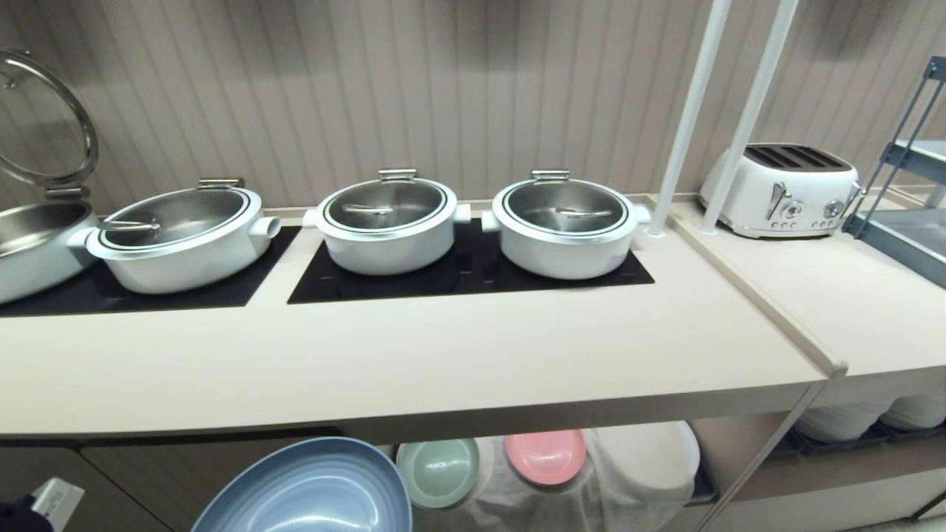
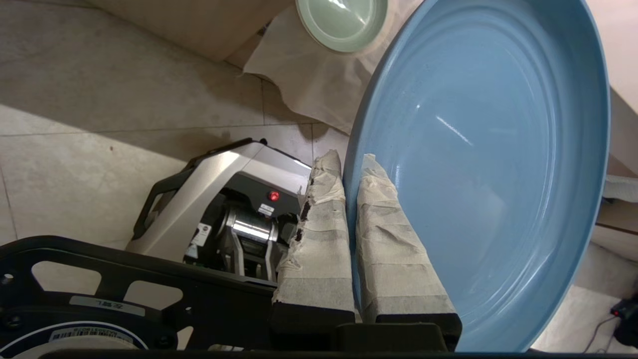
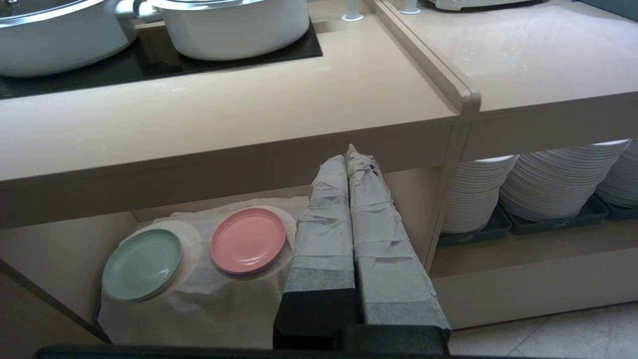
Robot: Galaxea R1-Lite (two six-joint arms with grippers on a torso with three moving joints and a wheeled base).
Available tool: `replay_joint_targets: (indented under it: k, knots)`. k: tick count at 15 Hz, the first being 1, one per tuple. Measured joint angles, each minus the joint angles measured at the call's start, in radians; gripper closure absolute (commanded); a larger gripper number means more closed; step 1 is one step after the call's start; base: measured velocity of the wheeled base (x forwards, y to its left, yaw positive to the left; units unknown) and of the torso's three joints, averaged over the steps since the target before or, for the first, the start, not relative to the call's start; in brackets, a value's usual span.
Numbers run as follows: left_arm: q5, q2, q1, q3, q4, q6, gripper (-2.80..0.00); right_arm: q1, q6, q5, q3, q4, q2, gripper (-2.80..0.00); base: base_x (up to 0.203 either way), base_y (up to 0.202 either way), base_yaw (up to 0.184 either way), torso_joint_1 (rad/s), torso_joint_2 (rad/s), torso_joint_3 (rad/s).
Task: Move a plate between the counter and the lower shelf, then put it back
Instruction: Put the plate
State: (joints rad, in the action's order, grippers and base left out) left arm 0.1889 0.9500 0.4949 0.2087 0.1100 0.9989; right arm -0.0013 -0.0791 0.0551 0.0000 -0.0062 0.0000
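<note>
Left wrist view: left tool (image 2: 351, 164) pinches the plate (image 2: 488, 149) rim.

The plate (image 1: 310, 488), round and light blue with a shallow raised rim, shows at the bottom left of the head view, tilted (rim pinched from the edge); the counter (image 1: 414, 362) spans mid-frame, beige; the lower shelf (image 1: 643, 473) sits cloth-draped at bottom centre.

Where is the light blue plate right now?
The light blue plate is off the shelf, clamped at its rim in the left tool, low left in the head view, beside the mint green plate.
</note>
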Motion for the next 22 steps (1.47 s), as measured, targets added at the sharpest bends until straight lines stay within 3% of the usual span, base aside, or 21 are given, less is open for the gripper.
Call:
replay_joint_targets:
  k: [13, 22]
  knots:
    - [0.001, -0.006, -0.013, -0.004, 0.002, 0.000, 0.00, 0.000, 0.000, 0.000, 0.000, 0.001, 0.000, 0.00, 0.000, 0.193, -0.001, 0.003, 0.00, 0.002]
    - [0.005, -0.015, -0.014, -0.002, 0.004, -0.003, 0.00, 0.000, 0.000, 0.000, 0.000, 0.000, 0.000, 0.00, 0.000, 0.011, 0.000, 0.000, 0.00, 0.000]
